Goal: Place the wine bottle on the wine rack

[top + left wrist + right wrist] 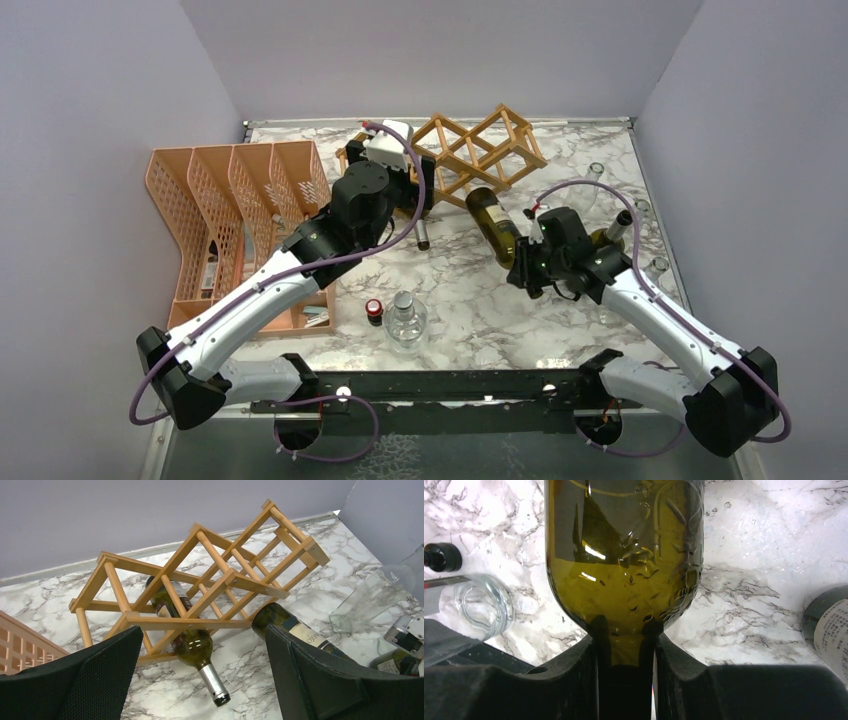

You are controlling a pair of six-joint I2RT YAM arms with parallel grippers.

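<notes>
The light-brown wooden wine rack (480,150) stands at the back of the marble table; it also shows in the left wrist view (200,580). A dark green bottle (192,647) lies in its lower left cell, its silver neck sticking out towards me. My left gripper (202,690) is open and empty, hovering just in front of the rack. My right gripper (528,262) is shut on the neck of an olive-green wine bottle (495,222). The bottle is held tilted above the table, its base close to the rack's right front. The neck sits between the pads (626,680).
An orange mesh file organiser (235,220) stands at the left. An upright clear glass bottle (405,320) and a small red-capped bottle (374,311) stand near the front. Clear glass bottles (595,180) and another dark bottle (612,232) stand at the right.
</notes>
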